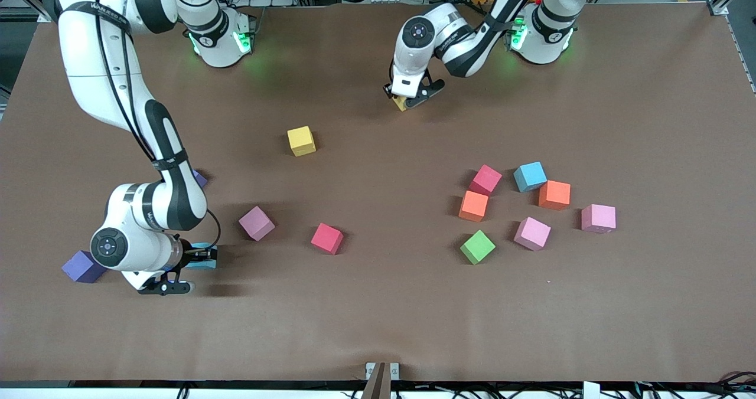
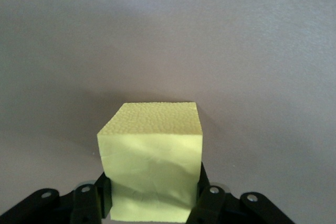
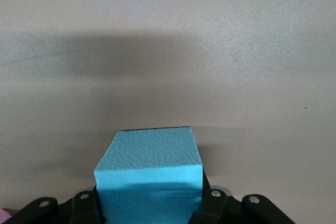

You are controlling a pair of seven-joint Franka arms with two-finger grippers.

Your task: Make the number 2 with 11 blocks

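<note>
My left gripper [image 1: 405, 100] is shut on a yellow block [image 1: 401, 103], low over bare table near the left arm's base; the block fills the jaws in the left wrist view [image 2: 151, 161]. My right gripper [image 1: 199, 258] is shut on a blue block [image 1: 204, 256], low over the table beside a purple block [image 1: 84, 267]; the right wrist view shows the blue block [image 3: 149, 174] between the fingers. Loose blocks lie scattered: yellow [image 1: 301, 140], mauve-pink [image 1: 257, 222], red [image 1: 327, 238], and a purple one [image 1: 199, 178] mostly hidden by the right arm.
Toward the left arm's end, several blocks lie in a loose cluster: red [image 1: 485, 180], blue [image 1: 530, 176], two orange [image 1: 554, 195] [image 1: 473, 205], green [image 1: 477, 247], two pink [image 1: 532, 233] [image 1: 598, 218]. The brown table [image 1: 378, 316] is bare nearer the camera.
</note>
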